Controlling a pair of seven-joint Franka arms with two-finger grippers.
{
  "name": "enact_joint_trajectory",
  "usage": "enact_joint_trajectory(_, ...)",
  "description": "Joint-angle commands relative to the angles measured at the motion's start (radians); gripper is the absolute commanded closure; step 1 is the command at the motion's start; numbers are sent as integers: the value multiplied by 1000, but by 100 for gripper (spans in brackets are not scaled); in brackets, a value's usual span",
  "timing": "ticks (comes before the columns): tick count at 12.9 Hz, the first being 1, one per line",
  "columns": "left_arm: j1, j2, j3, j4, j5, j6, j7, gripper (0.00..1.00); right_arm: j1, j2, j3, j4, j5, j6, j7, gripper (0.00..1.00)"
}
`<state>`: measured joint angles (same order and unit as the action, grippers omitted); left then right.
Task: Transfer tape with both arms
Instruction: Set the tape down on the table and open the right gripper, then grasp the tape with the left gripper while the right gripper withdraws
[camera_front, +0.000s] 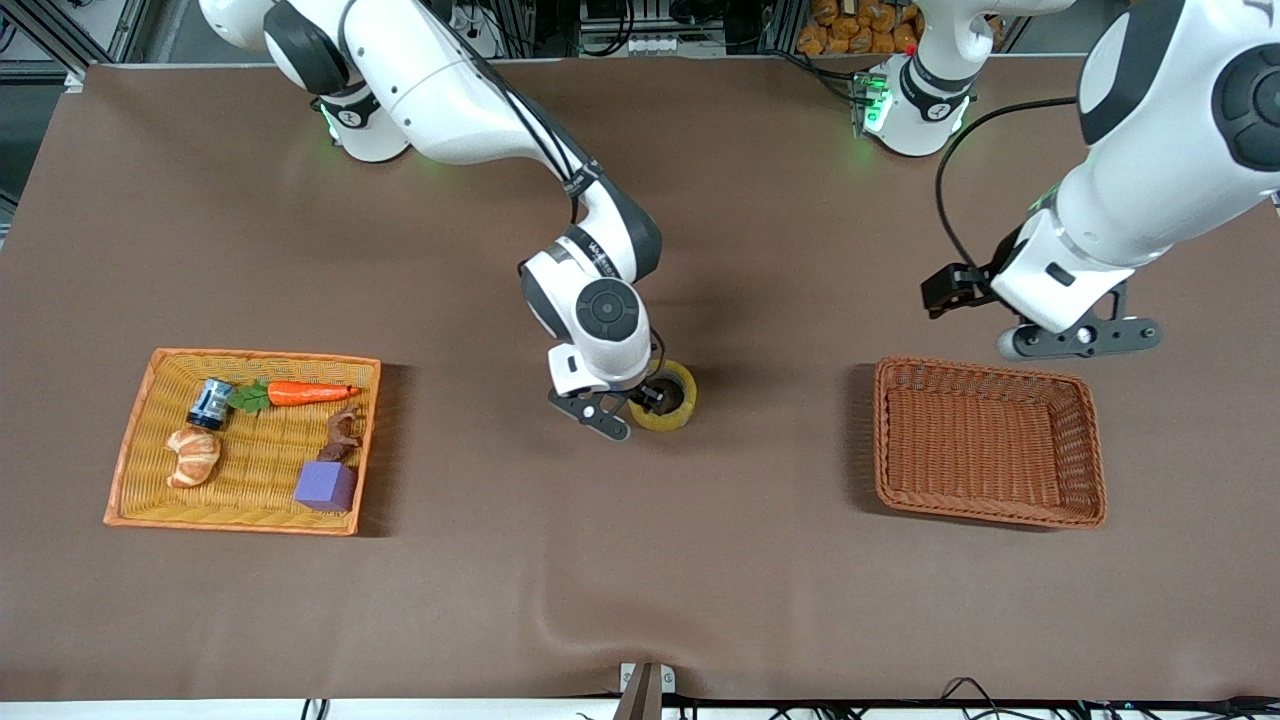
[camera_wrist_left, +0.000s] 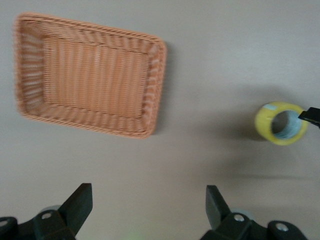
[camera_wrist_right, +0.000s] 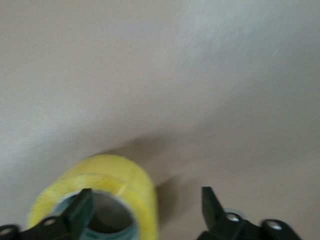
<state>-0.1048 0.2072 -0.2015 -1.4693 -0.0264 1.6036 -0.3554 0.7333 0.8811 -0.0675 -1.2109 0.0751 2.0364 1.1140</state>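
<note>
Brown worktop (camera_front: 640, 600), two white arms reaching in from the base side. Empty brown wicker basket (camera_front: 990, 442) toward the left arm's end; orange tray (camera_front: 135, 450) toward the right arm's end holds a croissant (camera_front: 193, 456), carrot (camera_front: 308, 393), purple block (camera_front: 325, 485), small can (camera_front: 210, 403) and a dark toy figure (camera_front: 342, 436).

Tape (camera_front: 664, 396) stands on the worktop mid-table, between tray and basket. Right tool (camera_front: 632, 405) is down at the roll, fingers apart, one finger (camera_wrist_right: 80, 210) inside the core, the other outside the wall, straddling the ring. Not clamped, going by the right wrist view.

Left tool (camera_front: 1080, 338) hangs over the worktop beside the basket's base-side edge, fingers spread, holding nothing, moving.

Risks: roll is light and free, so a lift or drag with the fingers apart could tip or slide it. Closing off-centre on the curved wall may squirt it out. Later handover could drop it if the left tool grips thin air.
</note>
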Motion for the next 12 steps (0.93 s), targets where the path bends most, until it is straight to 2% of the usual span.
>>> enact_joint_trajectory(1,-48,89,-2,0,-33,88,-27,0,-78,-63,9,-9,-2,-140,-187,0)
enact_joint_trajectory(2,-102,121,-1,-3,-29,125,-52,0,-119,-103,15,-12,0,-168,-236,0)
enact_joint_trajectory(5,-234,271,-2,-2,-18,270,-330,0,-217,-169,17,-19,2,-287,-405,0)
enact_joint_trajectory(7,-311,346,-2,0,-20,405,-385,0,-288,-211,17,-19,2,-378,-561,0)
enact_joint_trajectory(9,-332,420,4,1,-9,501,-419,0,-362,-263,17,-59,2,-415,-696,0)
enact_joint_trajectory(12,-345,491,7,1,28,594,-433,0,-460,-368,15,-183,0,-406,-892,0)
